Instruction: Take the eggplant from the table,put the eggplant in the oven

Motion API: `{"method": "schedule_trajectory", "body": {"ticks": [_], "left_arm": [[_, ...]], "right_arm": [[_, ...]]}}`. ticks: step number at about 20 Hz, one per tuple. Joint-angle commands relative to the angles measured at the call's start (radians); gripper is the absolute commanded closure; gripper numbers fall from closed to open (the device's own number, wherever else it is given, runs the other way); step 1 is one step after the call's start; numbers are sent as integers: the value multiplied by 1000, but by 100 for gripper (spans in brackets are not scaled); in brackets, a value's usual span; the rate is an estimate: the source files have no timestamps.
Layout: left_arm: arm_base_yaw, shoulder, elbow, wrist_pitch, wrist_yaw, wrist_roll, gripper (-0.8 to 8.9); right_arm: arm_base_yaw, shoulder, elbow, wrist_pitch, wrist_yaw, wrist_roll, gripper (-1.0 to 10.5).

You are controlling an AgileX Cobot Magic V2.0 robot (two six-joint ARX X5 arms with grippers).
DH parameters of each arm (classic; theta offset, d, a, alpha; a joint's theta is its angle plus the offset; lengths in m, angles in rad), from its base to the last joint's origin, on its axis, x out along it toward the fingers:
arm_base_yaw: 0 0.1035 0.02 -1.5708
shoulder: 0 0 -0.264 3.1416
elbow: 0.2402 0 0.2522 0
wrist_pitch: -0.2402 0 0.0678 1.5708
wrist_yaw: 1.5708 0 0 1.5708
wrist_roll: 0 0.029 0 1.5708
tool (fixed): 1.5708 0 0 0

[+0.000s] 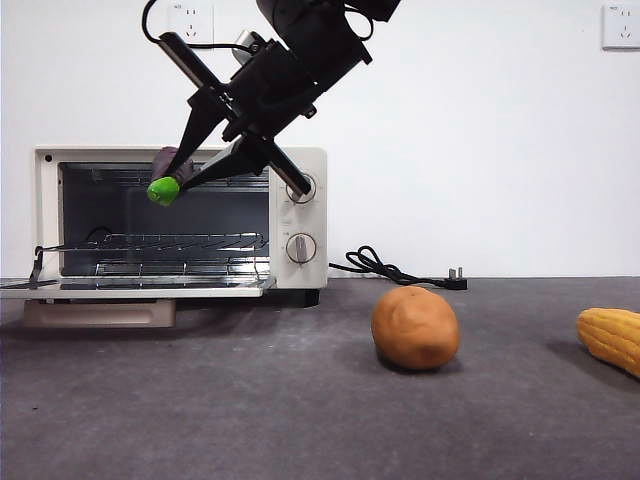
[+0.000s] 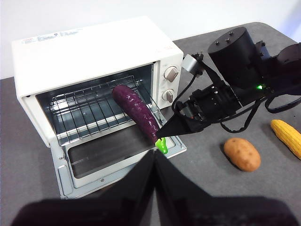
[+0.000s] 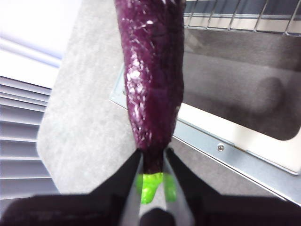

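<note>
The right gripper (image 3: 153, 181), clamped on the eggplant (image 3: 153, 84) near its stem, holds it ahead over the open oven (image 2: 94, 61); next, lower it onto the rack (image 2: 94, 110) and release.

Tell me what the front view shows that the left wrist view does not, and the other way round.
Only the front view shows the wall sockets, the black power cord lying behind the potato, and the beige door handle.

Only the left wrist view shows the whole length of the eggplant, pointing into the oven over the open door, and the left pincer, closed and waiting.

Both show the right pincer gripping the eggplant at its green stem end, the wire rack, the two knobs, the potato and the corn.
</note>
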Motion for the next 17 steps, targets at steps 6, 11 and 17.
{"method": "schedule_trajectory", "body": {"ticks": [6, 11, 17], "left_arm": [[-1, -3, -4, -2, -1, 11, 819], [-1, -3, -4, -17, -2, 11, 819], [-1, -3, -4, -14, -1, 11, 819]], "right_arm": [[-32, 84, 3, 115, -59, 94, 959], [-57, 91, 3, 180, -67, 162, 959], [-81, 118, 3, 231, -81, 226, 959]]}}
